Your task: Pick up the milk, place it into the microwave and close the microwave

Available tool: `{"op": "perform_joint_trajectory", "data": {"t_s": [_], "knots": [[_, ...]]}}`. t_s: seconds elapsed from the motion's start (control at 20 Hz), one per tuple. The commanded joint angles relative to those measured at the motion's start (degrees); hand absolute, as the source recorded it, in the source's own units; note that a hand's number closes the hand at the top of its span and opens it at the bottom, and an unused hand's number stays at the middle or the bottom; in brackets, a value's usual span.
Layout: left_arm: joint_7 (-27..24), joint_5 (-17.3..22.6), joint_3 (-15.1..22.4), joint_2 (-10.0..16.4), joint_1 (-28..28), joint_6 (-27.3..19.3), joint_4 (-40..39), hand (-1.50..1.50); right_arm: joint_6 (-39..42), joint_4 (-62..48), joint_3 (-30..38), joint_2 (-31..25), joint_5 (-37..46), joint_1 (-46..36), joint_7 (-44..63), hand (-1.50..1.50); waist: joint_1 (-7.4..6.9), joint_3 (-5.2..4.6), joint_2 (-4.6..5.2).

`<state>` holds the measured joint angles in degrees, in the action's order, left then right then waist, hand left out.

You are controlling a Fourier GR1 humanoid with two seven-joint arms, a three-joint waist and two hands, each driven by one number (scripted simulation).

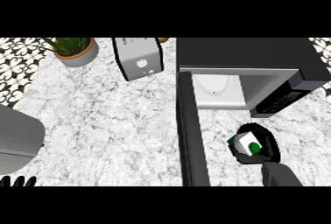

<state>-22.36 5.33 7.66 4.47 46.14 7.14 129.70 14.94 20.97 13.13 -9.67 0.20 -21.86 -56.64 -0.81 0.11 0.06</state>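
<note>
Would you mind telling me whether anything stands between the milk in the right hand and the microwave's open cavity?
Nothing visible does. The right hand holds the milk in front of the microwave's open cavity; the open door juts out left of the milk, beside the path, not across it.

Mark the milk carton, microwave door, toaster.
White-and-green milk carton (243, 141), head view, on its white face.
Open black microwave door (192, 140), head view, midway along its top edge.
Silver box-shaped toaster (138, 60), head view, on its grey side face.
</note>
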Motion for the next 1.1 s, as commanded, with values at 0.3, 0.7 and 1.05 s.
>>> {"op": "perform_joint_trajectory", "data": {"t_s": [0.3,0.7,1.05], "knots": [[-3.43,1.29,-1.16,-0.04,3.9,1.85,-0.6,-1.5,11.75,6.36,0.4,-2.8,-4.93,3.02,-1.09,1.5,0.37,-0.11,-0.28],[-3.1,1.46,-1.19,-0.12,6.81,2.23,1.8,-1.5,8.77,28.78,-6.76,0.16,-5.98,12.43,10.91,1.5,1.3,-0.25,-0.71],[-3.98,3.0,-2.56,0.12,7.56,3.65,2.09,-1.5,5.49,57.84,-11.17,2.8,-10.69,28.19,25.27,1.5,1.69,-0.28,-0.74]]}}
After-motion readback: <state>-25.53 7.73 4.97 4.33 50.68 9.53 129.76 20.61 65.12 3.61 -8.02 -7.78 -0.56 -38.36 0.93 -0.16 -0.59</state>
